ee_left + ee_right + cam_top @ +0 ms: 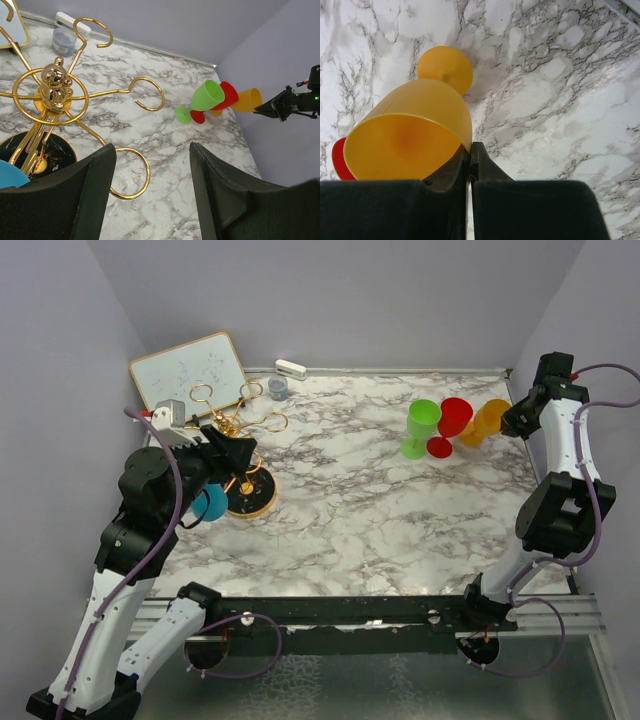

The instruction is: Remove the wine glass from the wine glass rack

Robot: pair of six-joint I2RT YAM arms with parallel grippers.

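The gold wire wine glass rack (pixel 250 430) stands at the left on its dark round base (pixel 254 502). A blue wine glass (pixel 211 503) hangs from it on the near left side; its edge shows in the left wrist view (pixel 10 176). My left gripper (pixel 240 452) is open and empty above the rack, with one curled arm (pixel 132 172) beside its left finger (pixel 95 180). My right gripper (pixel 510 420) at the far right is shut on the rim of an orange wine glass (pixel 410 135), which stands tilted with its foot on the table.
A green glass (pixel 422 425) and a red glass (pixel 452 420) stand beside the orange one (pixel 487 420). A white board (pixel 188 370) leans at the back left, with a small jar (pixel 278 388) and a white object (pixel 290 368) near the back wall.
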